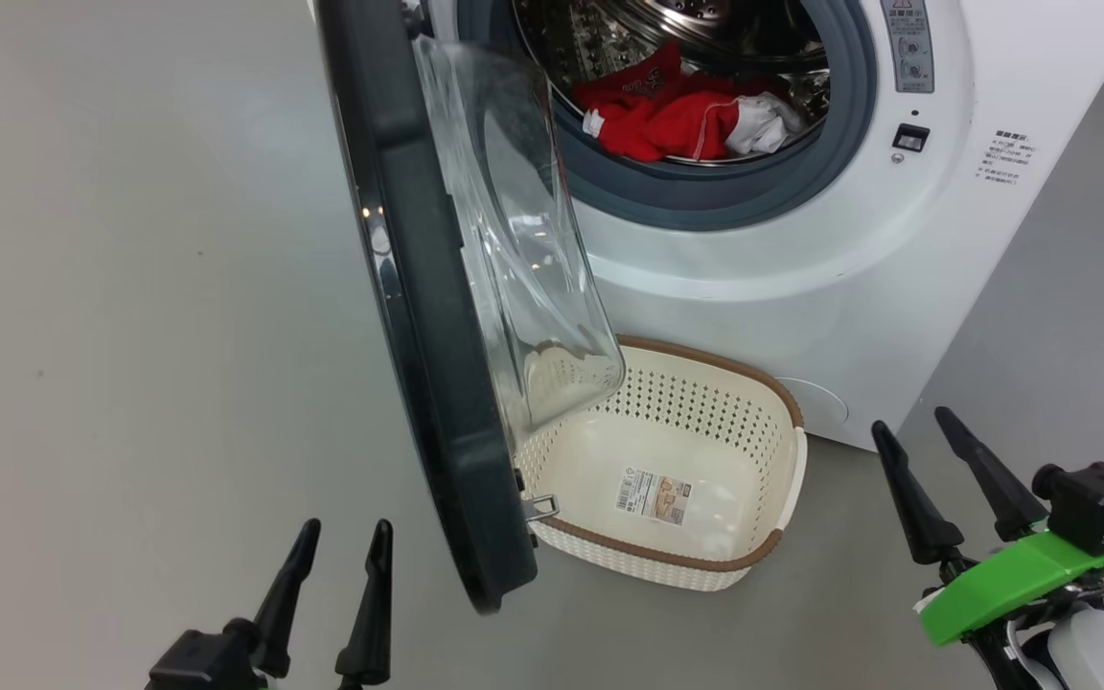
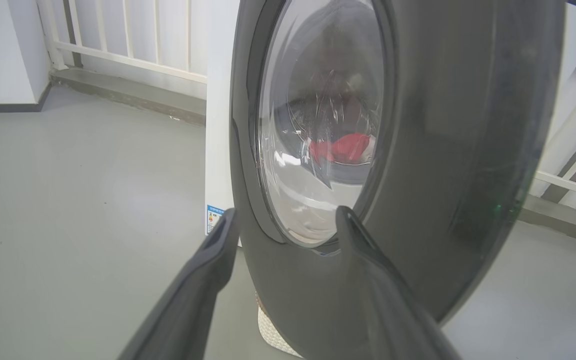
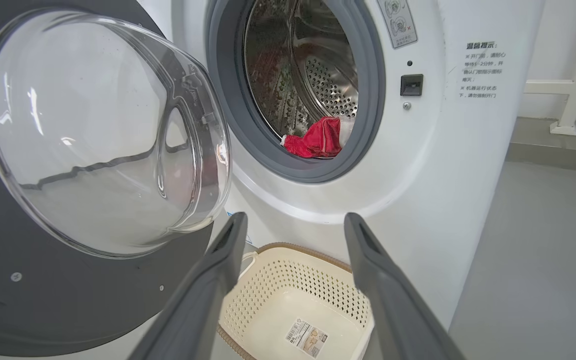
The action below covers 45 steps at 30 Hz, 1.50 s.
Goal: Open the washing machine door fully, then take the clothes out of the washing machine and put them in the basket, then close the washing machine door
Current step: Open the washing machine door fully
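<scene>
The big round washing machine door with its shiny black rim and clear glass bowl stands swung out. Its low edge hides one corner of the one small cream plastic basket with holes, just in front of the big white washing machine. The bright red and white clothes lie bunched at the drum's front lip; I cannot count the pieces. The left gripper and right gripper are both spread wide and hold nothing, with bare grey floor around them.
</scene>
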Tool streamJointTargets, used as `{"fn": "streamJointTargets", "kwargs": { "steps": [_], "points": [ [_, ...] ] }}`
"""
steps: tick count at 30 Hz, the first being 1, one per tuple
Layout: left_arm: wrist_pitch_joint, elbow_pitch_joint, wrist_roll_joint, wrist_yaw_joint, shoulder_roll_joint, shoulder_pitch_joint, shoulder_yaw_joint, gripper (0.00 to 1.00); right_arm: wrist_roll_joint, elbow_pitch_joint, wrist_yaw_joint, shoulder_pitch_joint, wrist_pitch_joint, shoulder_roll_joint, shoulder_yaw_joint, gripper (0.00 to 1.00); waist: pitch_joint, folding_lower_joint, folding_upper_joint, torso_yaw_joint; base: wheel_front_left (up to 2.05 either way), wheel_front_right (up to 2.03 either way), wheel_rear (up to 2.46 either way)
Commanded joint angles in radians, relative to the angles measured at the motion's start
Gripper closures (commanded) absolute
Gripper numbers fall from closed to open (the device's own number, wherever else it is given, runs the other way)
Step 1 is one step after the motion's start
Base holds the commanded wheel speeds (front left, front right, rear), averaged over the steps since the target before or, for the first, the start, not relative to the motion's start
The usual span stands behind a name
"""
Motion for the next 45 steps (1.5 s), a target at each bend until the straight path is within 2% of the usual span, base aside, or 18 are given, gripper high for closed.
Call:
{"fn": "streamJointTargets", "kwargs": {
  "steps": [1, 12, 21, 22, 23, 24, 28, 34, 39, 45],
  "points": [
    [-0.012, -0.026, 0.008, 0.003, 0.01, -0.011, 0.035, 0.0, -0.028, -0.037, 0.008, 0.022, -0.007, 0.004, -0.021, 0.0, -0.002, 0.0, 0.0, 0.0, 0.0, 0.0, 0.0],
    [-0.012, -0.03, 0.004, 0.005, 0.01, -0.01, 0.034, 0.0, -0.114, -0.045, 0.008, 0.115, -0.007, 0.059, -0.091, 0.0, 0.0, 0.0, 0.0, 0.002, 0.0, 0.0, 0.0],
    [-0.012, -0.032, 0.004, 0.011, 0.01, -0.008, 0.039, 0.0, -0.129, -0.046, 0.008, 0.12, -0.007, 0.066, -0.096, 0.0, -0.006, 0.0, 0.0, -0.001, 0.0, 0.0, 0.0],
    [-0.012, -0.032, 0.004, 0.011, 0.01, -0.008, 0.042, 0.29, -0.129, -0.047, 0.008, 0.12, -0.007, 0.067, -0.097, 0.0, -0.007, 0.0, 0.0, -0.002, 0.0, 0.0, 0.0],
    [-0.012, -0.033, 0.001, 0.012, 0.01, -0.008, 0.045, 0.78, -0.13, -0.049, 0.008, 0.12, -0.007, 0.067, -0.097, 0.0, -0.008, 0.0, 0.0, -0.002, 0.0, 0.0, 0.0],
    [-0.012, -0.037, -0.007, 0.012, 0.01, -0.009, 0.051, 1.0, -0.131, -0.049, 0.008, 0.12, -0.007, 0.067, -0.096, 0.0, -0.01, 0.0, 0.0, -0.002, 0.0, 0.0, 0.0],
    [-0.012, -0.094, -0.014, 0.025, 0.01, -0.025, 0.093, 1.0, -0.132, -0.054, 0.008, 0.118, -0.007, 0.069, -0.097, 0.0, -0.012, 0.0, 0.0, -0.003, 0.0, 0.0, 0.0],
    [-0.012, -0.302, 0.009, 0.054, 0.01, -0.07, 0.106, 1.0, -0.134, -0.063, 0.008, 0.116, -0.007, 0.069, -0.102, 0.0, -0.009, 0.0, 0.0, -0.003, 0.0, 0.0, 0.0],
    [-0.012, -0.448, 0.034, 0.068, 0.01, -0.08, -0.014, 1.0, -0.137, -0.067, 0.008, 0.113, -0.007, 0.07, -0.098, 0.0, -0.01, 0.0, 0.0, -0.009, 0.0, 0.0, 0.0],
    [-0.012, -0.436, 0.023, 0.058, 0.01, -0.076, -0.24, 1.0, -0.138, -0.071, 0.008, 0.111, -0.007, 0.074, -0.098, 0.0, -0.011, 0.0, 0.0, -0.015, 0.0, 0.0, 0.0]
  ]
}}
